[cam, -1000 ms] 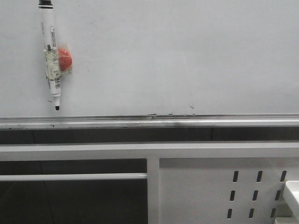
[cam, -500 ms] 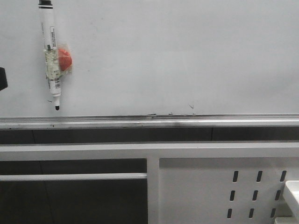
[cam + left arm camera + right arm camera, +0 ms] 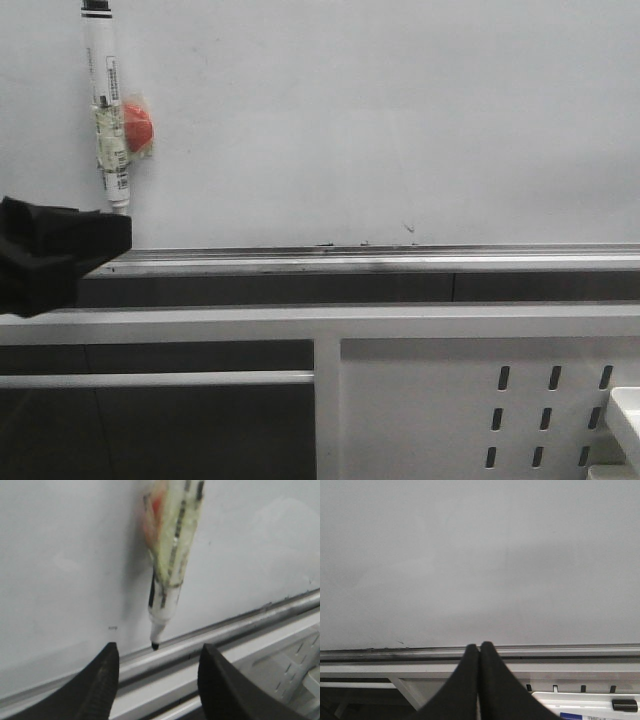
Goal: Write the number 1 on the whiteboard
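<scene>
Since the earlier frames, the left pincer (image 3: 60, 255) has entered at the lower-left edge of the front view; the marker (image 3: 107, 120), taped to a red magnet (image 3: 137, 128), has not shifted. Jaws stand spread, empty, the marker tip (image 3: 155, 644) between and beyond them, above the silver rail (image 3: 350, 262). To grasp well, advance until the fingers (image 3: 102, 677) flank the barrel (not the tip), then close squarely. Right pincer (image 3: 479, 652): pressed together, idle, facing bare board. Farthest, the whiteboard (image 3: 400, 110) carries no number 1 yet; the marker hangs near its left edge.
</scene>
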{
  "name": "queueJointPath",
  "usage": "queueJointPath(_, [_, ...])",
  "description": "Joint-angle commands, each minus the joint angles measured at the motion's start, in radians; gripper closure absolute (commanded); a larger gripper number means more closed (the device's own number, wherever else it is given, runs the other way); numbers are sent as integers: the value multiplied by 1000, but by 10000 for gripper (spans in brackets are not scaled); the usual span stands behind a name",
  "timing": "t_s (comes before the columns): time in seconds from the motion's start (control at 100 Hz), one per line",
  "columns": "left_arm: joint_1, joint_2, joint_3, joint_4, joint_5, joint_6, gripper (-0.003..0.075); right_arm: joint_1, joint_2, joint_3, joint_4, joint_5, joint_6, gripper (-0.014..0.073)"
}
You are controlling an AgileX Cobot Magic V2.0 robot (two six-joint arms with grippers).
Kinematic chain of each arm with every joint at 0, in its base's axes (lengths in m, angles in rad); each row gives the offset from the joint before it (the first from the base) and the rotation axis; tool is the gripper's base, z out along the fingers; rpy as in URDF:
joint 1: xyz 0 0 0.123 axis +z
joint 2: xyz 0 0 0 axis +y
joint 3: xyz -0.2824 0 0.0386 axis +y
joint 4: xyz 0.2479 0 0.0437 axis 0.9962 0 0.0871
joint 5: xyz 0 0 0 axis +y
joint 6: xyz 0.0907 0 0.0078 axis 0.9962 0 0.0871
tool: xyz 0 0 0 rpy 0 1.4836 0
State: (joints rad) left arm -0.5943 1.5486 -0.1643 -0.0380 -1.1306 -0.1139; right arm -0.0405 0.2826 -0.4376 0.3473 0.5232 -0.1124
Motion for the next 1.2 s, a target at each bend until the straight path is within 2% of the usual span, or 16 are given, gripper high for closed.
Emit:
queueJointPath(0.0, [-6,-17,-41,-10,-229,-11,386,2,15,-35,11,-83,-14,652])
queueJointPath(0.13, [-6,-16,-87,14,-229,-11,386,2,15,-35,11,-88,-14,652])
queueJointPath(0.23, [-6,-16,-101,-34,-225,-11,400,2,15,-35,11,-93,-14,652])
queueJointPath(0.28, [-6,-16,-101,-49,-217,-11,463,2,15,-35,11,-93,-14,652])
queueJointPath(0.33, [-6,-16,-101,-49,-204,-11,606,2,15,-35,11,-93,-14,652])
queueJointPath(0.36, [-6,-16,-101,-34,-196,-11,735,2,15,-35,11,-93,-14,652])
queueJointPath(0.52, [-6,-16,-99,59,-181,-8,733,2,15,-35,64,-83,-35,652])
queueJointPath(0.59, [-6,-16,-99,95,-177,-8,734,4,15,-39,160,-62,-154,652])
queueJointPath(0.68, [-6,-16,-99,164,-165,-7,740,13,22,-56,356,11,-428,652])
queueJointPath(0.76, [-6,-16,-99,262,-149,-7,740,27,42,-69,478,91,-646,652])
queueJointPath(0.87, [-6,-16,-99,427,-69,-7,740,57,94,-78,606,176,-820,652])
queueJointPath(0.99, [-6,-18,-105,561,28,-7,740,69,186,-86,619,216,-897,645])
queueJointPath(1.04, [-6,-20,-113,609,69,-7,740,72,239,-102,624,238,-914,610])
queueJointPath(1.09, [-6,-31,-127,650,128,-7,740,82,282,-121,644,265,-965,538])
queueJointPath(1.19, [-6,-67,-168,723,268,-7,740,105,365,-178,665,281,-1026,301])
